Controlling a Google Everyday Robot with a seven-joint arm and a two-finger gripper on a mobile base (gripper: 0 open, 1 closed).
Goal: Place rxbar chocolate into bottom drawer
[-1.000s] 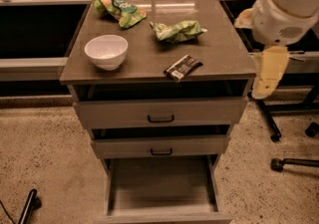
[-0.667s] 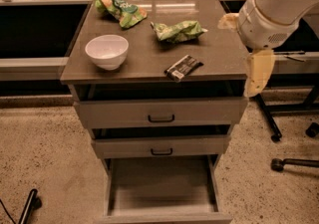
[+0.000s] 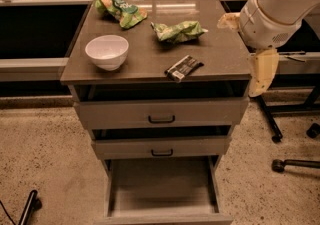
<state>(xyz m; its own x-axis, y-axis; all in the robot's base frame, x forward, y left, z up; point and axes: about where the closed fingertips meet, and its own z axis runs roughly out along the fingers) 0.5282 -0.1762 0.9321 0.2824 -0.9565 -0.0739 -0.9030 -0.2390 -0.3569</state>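
The rxbar chocolate, a black wrapper with white lettering, lies flat near the front right of the cabinet top. The bottom drawer is pulled out below and its grey tray holds nothing. My gripper hangs at the cabinet's right edge, right of the bar and a little above the top. It is open and empty, with one pale finger pointing down and the other over the top's right edge.
A white bowl stands at the front left of the top. Two green snack bags lie at the back. The two upper drawers are slightly ajar. Chair legs with casters stand at the right.
My arm has moved left toward the cabinet, bringing the gripper over its right edge. The bar, the bowl, the bags and the drawers have not moved.
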